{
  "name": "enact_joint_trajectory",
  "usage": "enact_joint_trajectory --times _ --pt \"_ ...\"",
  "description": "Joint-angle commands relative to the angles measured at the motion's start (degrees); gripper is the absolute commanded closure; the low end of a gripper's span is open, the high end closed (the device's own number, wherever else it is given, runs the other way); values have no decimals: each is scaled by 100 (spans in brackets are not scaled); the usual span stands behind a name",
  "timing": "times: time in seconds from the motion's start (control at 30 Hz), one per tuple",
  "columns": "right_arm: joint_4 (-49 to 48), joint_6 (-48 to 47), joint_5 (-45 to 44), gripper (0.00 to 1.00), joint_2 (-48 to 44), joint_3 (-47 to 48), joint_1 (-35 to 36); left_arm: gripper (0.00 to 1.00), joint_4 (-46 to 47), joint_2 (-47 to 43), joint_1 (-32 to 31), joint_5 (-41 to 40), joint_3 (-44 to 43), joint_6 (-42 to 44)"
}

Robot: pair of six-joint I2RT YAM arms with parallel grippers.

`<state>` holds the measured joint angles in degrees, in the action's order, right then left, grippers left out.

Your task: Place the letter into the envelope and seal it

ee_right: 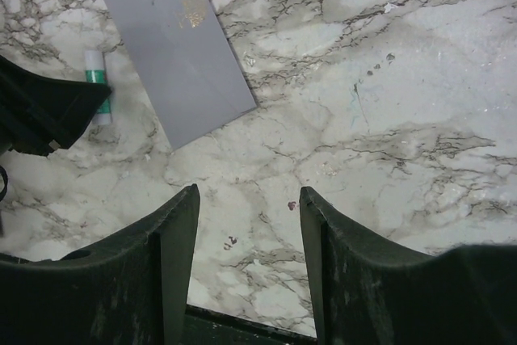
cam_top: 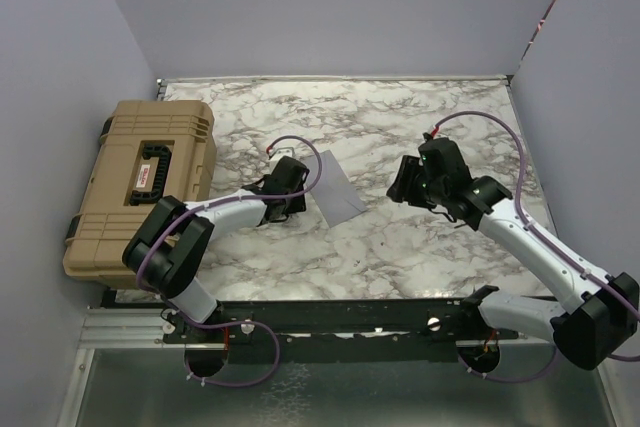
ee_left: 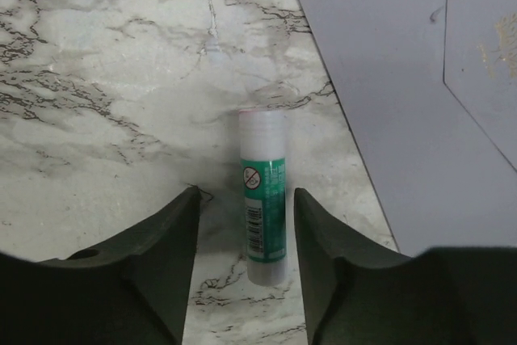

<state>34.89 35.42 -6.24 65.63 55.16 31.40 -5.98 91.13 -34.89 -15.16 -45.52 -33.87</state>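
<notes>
The grey envelope (cam_top: 338, 187) lies flat on the marble table, its flap folded over, also seen in the left wrist view (ee_left: 404, 103) and the right wrist view (ee_right: 174, 46). The letter is out of view. A green-and-white glue stick (ee_left: 264, 191) lies on the table just left of the envelope. My left gripper (ee_left: 246, 191) is open, low over the table, a finger on either side of the stick with gaps showing on both sides. My right gripper (ee_right: 249, 191) is open over bare marble, right of the envelope, with nothing between its fingers.
A big tan hard case (cam_top: 140, 182) sits at the table's left edge, close behind the left arm. Grey walls enclose the table (cam_top: 430, 247) on the left, back and right. The glue stick (ee_right: 97, 86) and left gripper (ee_right: 48, 107) show at left in the right wrist view.
</notes>
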Motion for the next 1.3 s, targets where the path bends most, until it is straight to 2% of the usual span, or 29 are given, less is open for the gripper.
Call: enact_joint_trajectory --times 0.0,0.33,0.47,0.5,0.53,0.7,0.97,1.27 --pt "-323 75 217 44 -210 -158 -2 46 61 112 0 -178 61 108" --pt "-126 176 183 44 -372 -188 -3 38 53 -312 -4 -28 -19 187" --pt "-24 192 110 44 -471 -102 -8 19 -184 -914 0 124 -297 196" --pt "41 180 51 44 -474 -59 -3 5 -299 -1107 -1 107 -379 219" --pt "144 203 -68 43 -469 10 -3 1 -420 -1299 -4 63 -477 249" --pt "903 365 -509 41 -515 476 -4 1 -1428 -2375 -3 -237 -1113 449" --pt "1773 -5 -981 40 -1162 1207 -5 1 -2500 -3829 -9 -460 -2260 1259" --pt "2004 -169 -1430 37 -2066 2030 -2 1 -2874 -4916 -9 -1286 -2857 1877"
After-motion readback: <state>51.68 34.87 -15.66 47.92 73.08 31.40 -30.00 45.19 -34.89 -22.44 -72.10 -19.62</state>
